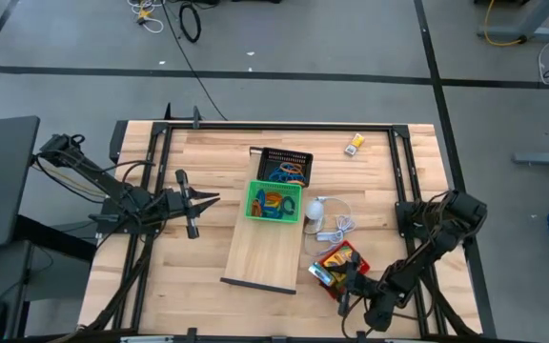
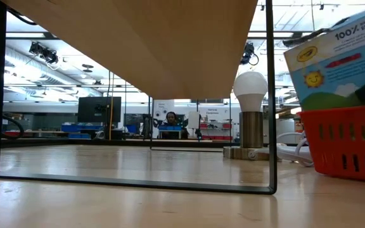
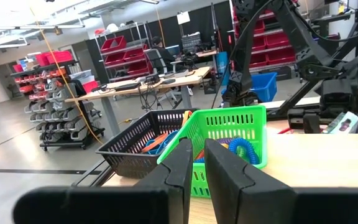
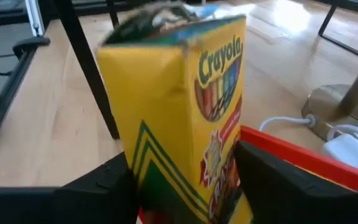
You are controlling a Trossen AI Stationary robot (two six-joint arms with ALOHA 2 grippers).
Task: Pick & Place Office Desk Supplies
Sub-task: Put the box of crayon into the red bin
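The right gripper (image 4: 185,180) stands with its dark fingers (image 4: 291,180) spread wide on either side of a yellow and green Crayola crayon box (image 4: 173,106) — apart from the card rather than pinching it, which reads as a box just let go into its container. The box stands tilted in the red mesh tray (image 4: 303,152), leaning out over the rim, so it probably rests on what already lies under it; in the overhead view the tray (image 1: 337,263) sits just off the near right corner of the long pale wooden board (image 1: 265,250), with the gripper (image 1: 351,286) at the tray's near edge.

A white bulb lamp on a metal base (image 1: 315,211) and its cable lie beside the board's right edge, between the red tray and the far trays. On the board's far end sits the green mesh tray (image 1: 274,202), holding blue and orange loops, with the black mesh tray (image 1: 285,167) touching it behind. A small yellow card box (image 1: 354,144) lies well beyond the board to the right — still to be collected.

The left gripper (image 1: 194,202) waits left of the board, its fingers (image 3: 182,168) narrowed to a slit and holding nothing
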